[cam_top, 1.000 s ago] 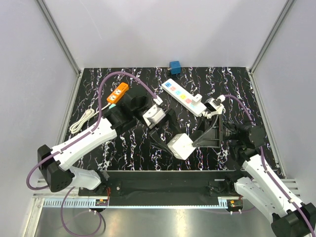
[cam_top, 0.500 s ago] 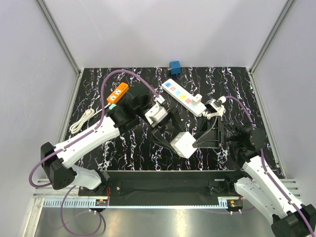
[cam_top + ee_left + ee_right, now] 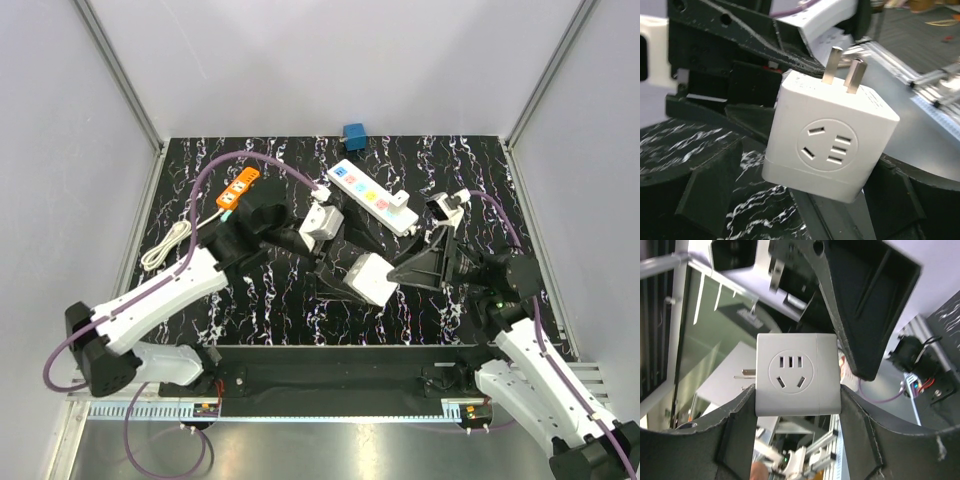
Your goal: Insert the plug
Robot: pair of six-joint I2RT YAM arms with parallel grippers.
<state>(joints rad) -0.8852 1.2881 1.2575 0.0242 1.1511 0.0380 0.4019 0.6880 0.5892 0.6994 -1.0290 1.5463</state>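
We see a black table point(image 3: 470, 165) veined with white, and lying on it an orange power strip point(image 3: 238, 188) at the far left, a white power strip point(image 3: 371, 197) with coloured sockets, a blue block point(image 3: 354, 135) at the far edge and a coiled white cable point(image 3: 165, 245) on the left

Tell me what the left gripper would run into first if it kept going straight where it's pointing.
The white cube adapter, most likely. It sits straight ahead of the open left gripper, held by the right gripper. Depth is unclear, but nothing else shows in between.
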